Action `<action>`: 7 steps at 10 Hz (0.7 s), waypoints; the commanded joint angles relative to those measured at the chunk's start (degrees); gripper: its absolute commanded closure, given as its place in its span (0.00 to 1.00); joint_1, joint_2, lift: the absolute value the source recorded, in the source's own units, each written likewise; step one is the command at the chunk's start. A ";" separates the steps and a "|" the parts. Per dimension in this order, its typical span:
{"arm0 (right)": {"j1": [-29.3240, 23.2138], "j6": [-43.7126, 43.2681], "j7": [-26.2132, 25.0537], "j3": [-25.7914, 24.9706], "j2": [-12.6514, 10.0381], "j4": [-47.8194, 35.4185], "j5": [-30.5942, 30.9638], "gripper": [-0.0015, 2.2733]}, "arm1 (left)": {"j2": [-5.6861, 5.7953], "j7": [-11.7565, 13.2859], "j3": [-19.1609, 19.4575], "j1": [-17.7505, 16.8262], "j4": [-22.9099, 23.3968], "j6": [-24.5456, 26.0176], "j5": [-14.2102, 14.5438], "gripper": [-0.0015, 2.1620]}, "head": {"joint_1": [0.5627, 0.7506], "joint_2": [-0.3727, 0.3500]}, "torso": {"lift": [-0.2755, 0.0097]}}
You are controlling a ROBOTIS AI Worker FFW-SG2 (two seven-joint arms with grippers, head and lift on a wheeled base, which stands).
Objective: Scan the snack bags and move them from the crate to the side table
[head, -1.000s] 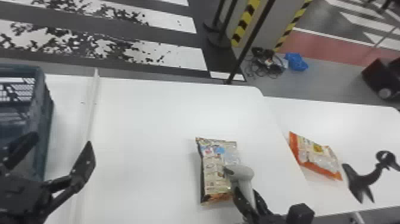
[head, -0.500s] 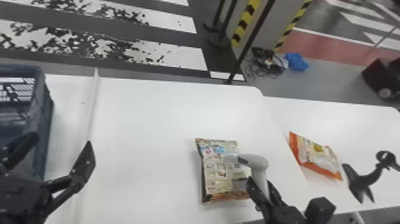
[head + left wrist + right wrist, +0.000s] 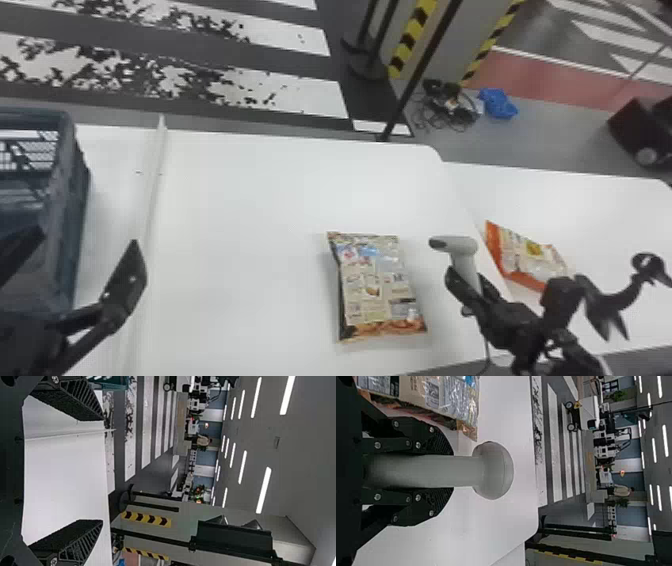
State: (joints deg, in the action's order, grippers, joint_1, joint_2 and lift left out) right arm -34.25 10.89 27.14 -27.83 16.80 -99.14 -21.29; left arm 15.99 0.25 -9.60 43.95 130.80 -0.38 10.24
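While the crate [image 3: 74, 225] stands at the far left, the left gripper [image 3: 86, 239] hangs near it, fingers spread and empty. To its right, the bag [image 3: 377, 290] lies flat on the table [image 3: 240, 225], long axis running roughly away from the robot. Just right of that, the right gripper [image 3: 467, 277] pinches the scanner [image 3: 459, 246], nearer the bag but occupied, so the left probably must reach rightward. Beyond, an orange bag [image 3: 532, 256] rests on the side table [image 3: 560, 195].

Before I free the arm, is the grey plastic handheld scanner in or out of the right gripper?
In: the right gripper holds the scanner, a black finger against each side of its handle.
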 commanded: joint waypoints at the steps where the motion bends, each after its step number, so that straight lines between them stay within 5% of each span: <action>1: 6.74 1.56 1.69 -0.21 3.50 8.26 0.99 0.99 | -0.08 -0.07 0.37 1.23 0.77 -0.01 -0.49 0.03 | 0.70 0.03 | 0.66; 6: 16.94 5.07 2.39 4.28 7.28 23.65 5.12 0.91 | -0.25 -0.34 0.37 2.37 1.65 -0.01 -1.89 0.03 | 0.70 0.03 | 0.66; 7: 16.67 4.90 2.39 4.10 7.28 23.21 4.41 0.70 | -0.34 -0.34 0.28 2.37 1.74 -0.01 -1.98 0.03 | 0.70 0.03 | 0.66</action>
State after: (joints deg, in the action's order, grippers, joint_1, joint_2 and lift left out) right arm -17.46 15.81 29.53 -23.80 24.09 -75.88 -16.54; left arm 15.68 -0.09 -9.25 46.32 132.45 -0.39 8.30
